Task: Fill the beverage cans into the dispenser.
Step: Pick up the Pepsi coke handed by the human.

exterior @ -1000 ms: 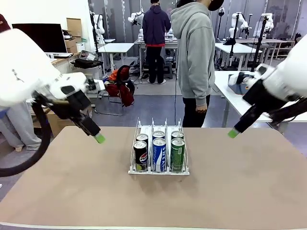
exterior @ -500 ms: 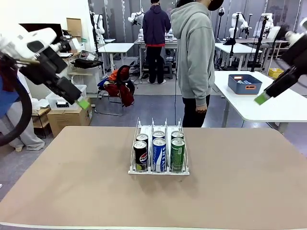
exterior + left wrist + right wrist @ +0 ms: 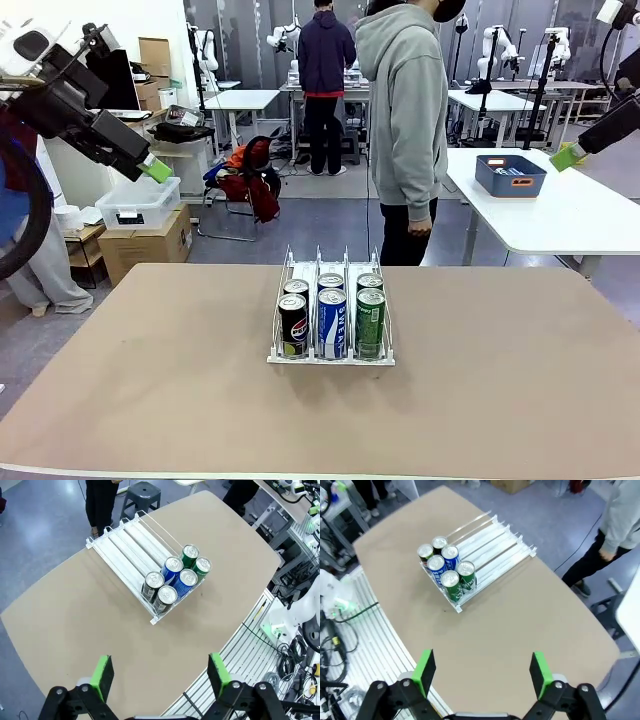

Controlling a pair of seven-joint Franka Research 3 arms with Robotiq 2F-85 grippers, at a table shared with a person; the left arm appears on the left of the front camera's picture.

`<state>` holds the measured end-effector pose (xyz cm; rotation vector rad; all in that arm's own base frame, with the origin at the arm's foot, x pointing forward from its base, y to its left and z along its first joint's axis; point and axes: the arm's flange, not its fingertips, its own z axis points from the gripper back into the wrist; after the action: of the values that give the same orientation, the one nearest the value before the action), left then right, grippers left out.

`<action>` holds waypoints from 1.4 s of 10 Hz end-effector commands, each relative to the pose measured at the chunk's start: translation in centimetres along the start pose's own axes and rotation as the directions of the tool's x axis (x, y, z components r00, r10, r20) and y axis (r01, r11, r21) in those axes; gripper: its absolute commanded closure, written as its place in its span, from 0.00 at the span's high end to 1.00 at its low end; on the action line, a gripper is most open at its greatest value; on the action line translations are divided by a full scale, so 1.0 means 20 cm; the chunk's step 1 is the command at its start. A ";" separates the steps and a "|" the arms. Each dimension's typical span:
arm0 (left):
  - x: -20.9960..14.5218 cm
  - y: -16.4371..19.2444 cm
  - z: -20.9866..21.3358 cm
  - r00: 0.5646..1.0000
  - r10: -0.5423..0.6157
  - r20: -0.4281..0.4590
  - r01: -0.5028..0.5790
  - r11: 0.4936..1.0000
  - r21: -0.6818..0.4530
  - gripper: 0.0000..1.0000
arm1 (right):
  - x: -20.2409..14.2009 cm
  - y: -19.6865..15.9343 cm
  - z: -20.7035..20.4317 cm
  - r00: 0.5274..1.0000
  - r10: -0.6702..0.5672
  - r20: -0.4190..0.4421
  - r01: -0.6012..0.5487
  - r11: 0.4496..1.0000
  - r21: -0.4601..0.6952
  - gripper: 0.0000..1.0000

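Green-tipped and carrying nothing, the left gripper (image 3: 155,168) and the right gripper (image 3: 566,157) hung high at the outer edges of the front view. A second before they had been lower above the table (image 3: 130,400); they had since risen and swung outward, well apart from the dispenser (image 3: 330,359). That retreat, with no loose can left on the table, suggested the filling was done or paused. Six cans (image 3: 331,322) stood in the clear dispenser, two to a lane at the end nearest the robot: black on the left, blue and white in the middle, green on the right. A person (image 3: 405,120) in a grey hoodie stood just beyond the far edge. A blue bin (image 3: 510,175) sat on another table behind, its contents too small to make out.

From the left wrist, the fingers (image 3: 102,675) were spread wide with only bare table between them. Far below, the dispenser (image 3: 125,550) held its cans (image 3: 177,575) bunched at one end, silver tops up, the rest of each lane empty.

From the right wrist, that gripper's fingers (image 3: 426,670) likewise stood wide apart, gripping nothing. The dispenser (image 3: 495,540) lay well below, the cans (image 3: 445,570) upright in pairs, with room behind them for more, by the look of it.
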<state>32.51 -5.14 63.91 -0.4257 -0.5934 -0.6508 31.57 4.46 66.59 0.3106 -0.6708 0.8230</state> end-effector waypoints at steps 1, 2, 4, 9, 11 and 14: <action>0.00 0.01 -0.03 1.000 -0.002 -0.018 0.002 1.000 0.002 1.00 | 0.00 0.04 -0.01 1.000 0.020 -0.013 -0.020 1.000 -0.003 1.00; 0.00 0.01 -0.03 1.000 -0.002 -0.018 0.002 1.000 0.002 1.00 | 0.00 0.04 -0.01 1.000 0.020 -0.013 -0.020 1.000 -0.003 1.00; 0.00 0.01 -0.03 1.000 -0.002 -0.018 0.002 1.000 0.002 1.00 | 0.00 0.04 -0.01 1.000 0.020 -0.013 -0.020 1.000 -0.003 1.00; 0.16 -0.02 0.33 0.998 -0.009 0.055 0.015 0.993 -0.114 1.00 | 0.19 -0.08 0.28 1.000 0.013 -0.028 -0.014 1.000 -0.022 1.00; 0.21 -0.02 0.45 0.997 -0.014 0.073 0.019 0.998 -0.057 1.00 | 0.26 -0.10 0.41 1.000 -0.003 -0.008 0.003 0.996 -0.093 1.00; 0.19 -0.08 0.58 0.992 -0.040 0.120 0.042 0.999 -0.017 1.00 | 0.25 -0.17 0.57 0.995 -0.049 0.088 0.060 0.990 -0.126 1.00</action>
<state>29.99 -1.73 75.74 -0.4864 -0.7042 -0.6608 31.53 -0.36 78.62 0.2257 -0.7710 0.7420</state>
